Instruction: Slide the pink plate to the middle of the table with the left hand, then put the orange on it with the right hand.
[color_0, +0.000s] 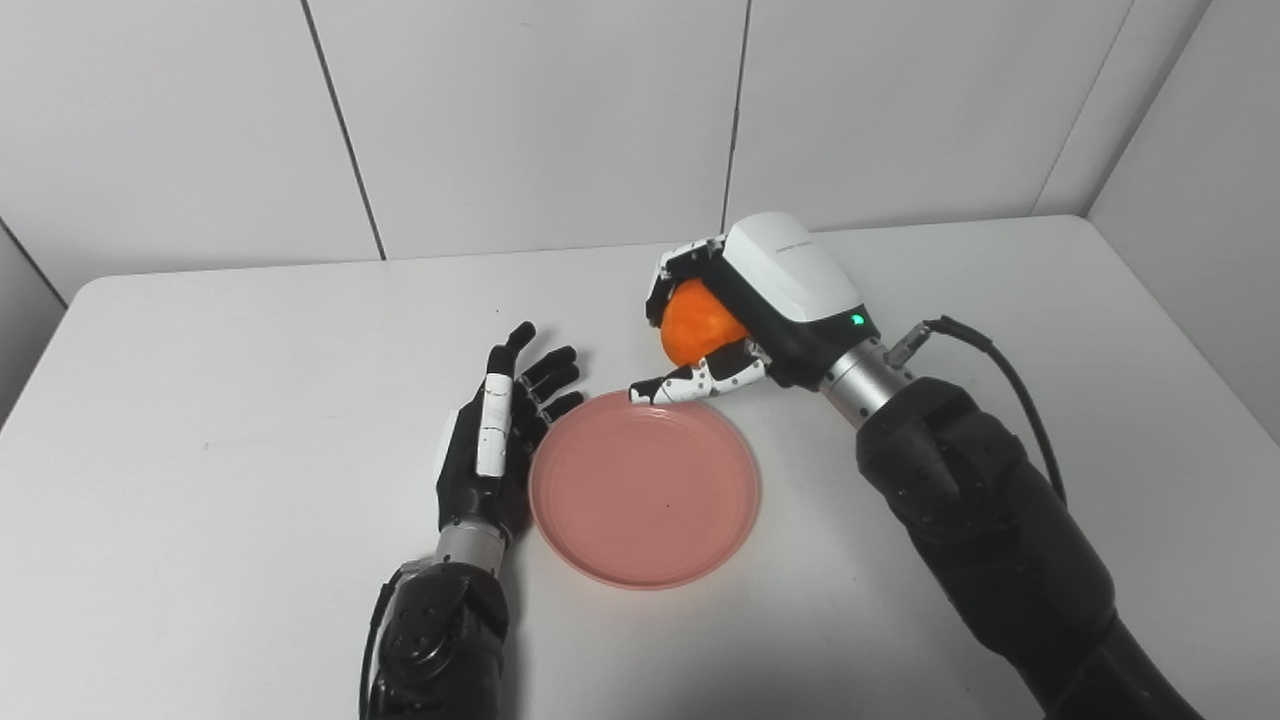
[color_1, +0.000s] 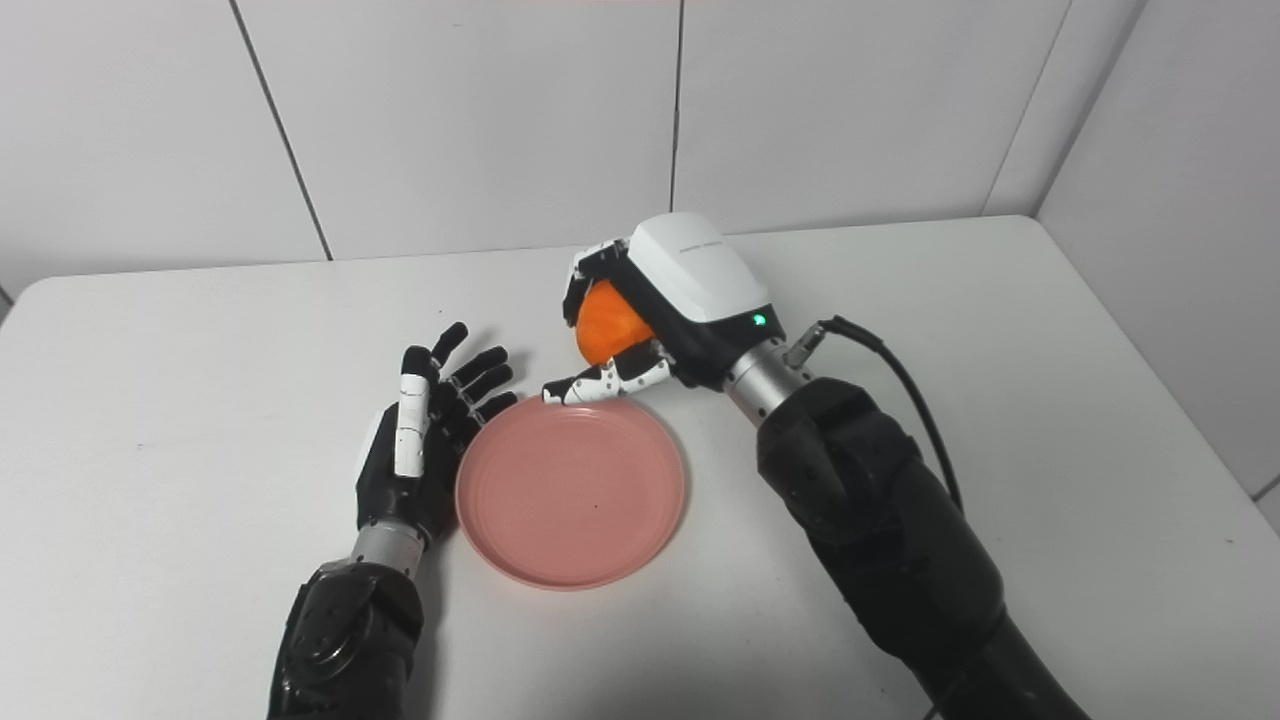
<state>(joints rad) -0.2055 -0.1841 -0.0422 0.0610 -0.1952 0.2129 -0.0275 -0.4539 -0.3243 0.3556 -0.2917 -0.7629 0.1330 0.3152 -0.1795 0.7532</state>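
On the white table (color_0: 200, 420), pink plate (color_0: 645, 490), left hand (color_0: 495, 440) splayed beside it, right hand (color_0: 745, 305) clamped on orange (color_0: 695, 325), hand lettering unreadable

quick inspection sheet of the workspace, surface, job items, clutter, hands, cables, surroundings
surface: white table, rounded corners
job's things: pink plate flat near the table's middle, nothing on it; orange held just beyond the plate's far rim
clutter: nothing seen
hands: left hand open, against the plate's left rim; right hand shut on the orange
cables: black cable looping along the right forearm
surroundings: white panelled walls behind and to the right
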